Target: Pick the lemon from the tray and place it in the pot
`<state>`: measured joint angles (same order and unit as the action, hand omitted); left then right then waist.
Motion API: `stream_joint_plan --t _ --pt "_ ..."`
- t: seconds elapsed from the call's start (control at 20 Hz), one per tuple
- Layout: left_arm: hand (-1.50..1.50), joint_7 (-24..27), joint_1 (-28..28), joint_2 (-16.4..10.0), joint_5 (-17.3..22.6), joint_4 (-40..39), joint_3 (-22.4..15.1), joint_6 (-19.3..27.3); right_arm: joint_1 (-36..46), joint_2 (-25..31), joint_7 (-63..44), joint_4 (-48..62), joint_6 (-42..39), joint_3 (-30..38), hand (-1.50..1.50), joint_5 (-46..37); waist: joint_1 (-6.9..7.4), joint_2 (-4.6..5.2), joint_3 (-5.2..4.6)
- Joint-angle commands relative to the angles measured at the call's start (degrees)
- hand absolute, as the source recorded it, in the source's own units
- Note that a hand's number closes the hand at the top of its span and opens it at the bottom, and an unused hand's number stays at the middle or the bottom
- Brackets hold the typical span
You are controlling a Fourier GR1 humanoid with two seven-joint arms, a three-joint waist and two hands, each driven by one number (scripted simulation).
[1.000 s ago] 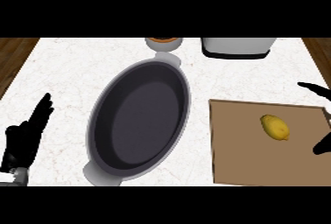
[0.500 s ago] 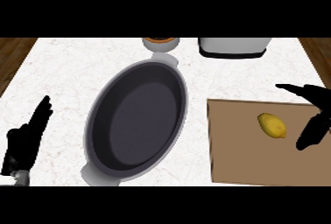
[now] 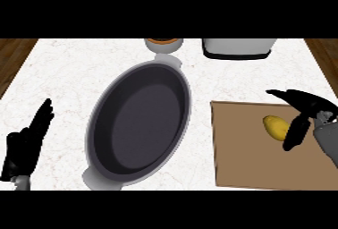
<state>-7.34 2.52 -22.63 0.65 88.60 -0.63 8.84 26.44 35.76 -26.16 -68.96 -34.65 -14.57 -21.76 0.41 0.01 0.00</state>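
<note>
A yellow lemon (image 3: pixel 274 126) lies on the brown tray (image 3: pixel 247 156) at the right of the counter. My right hand (image 3: pixel 306 112) hovers open at the lemon's right side, its fingers spread above and beside the fruit, one fingertip overlapping the lemon's right edge. The large dark oval pot (image 3: pixel 140 123) with grey handles sits in the middle, nothing inside it. My left hand (image 3: pixel 27 145) rests open at the lower left, fingers pointing up, well away from the pot.
A white appliance (image 3: pixel 238 47) stands at the back right edge of the counter. A small orange-rimmed bowl (image 3: pixel 162 42) sits at the back, just behind the pot's far handle. Wooden floor shows past both counter sides.
My right hand has come in leftwards from the right edge toward the lemon, now partly covering its right side. The left hand, lemon and pot have stayed put.
</note>
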Motion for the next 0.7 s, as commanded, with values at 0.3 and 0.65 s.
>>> stream_joint_plan --t 0.3,0.65 --pt "0.0 0.17 -0.24 2.16 -2.61 0.22 2.91 -3.12 -0.02 -7.07 -0.62 4.29 -0.74 2.09 -1.5 -8.97 -0.2 -0.02 -0.01" --pt "0.0 -0.62 -2.02 2.76 -3.2 -1.02 6.14 -4.81 -2.36 -8.63 5.35 7.89 3.08 3.12 -1.5 -15.51 -0.24 0.0 0.0"
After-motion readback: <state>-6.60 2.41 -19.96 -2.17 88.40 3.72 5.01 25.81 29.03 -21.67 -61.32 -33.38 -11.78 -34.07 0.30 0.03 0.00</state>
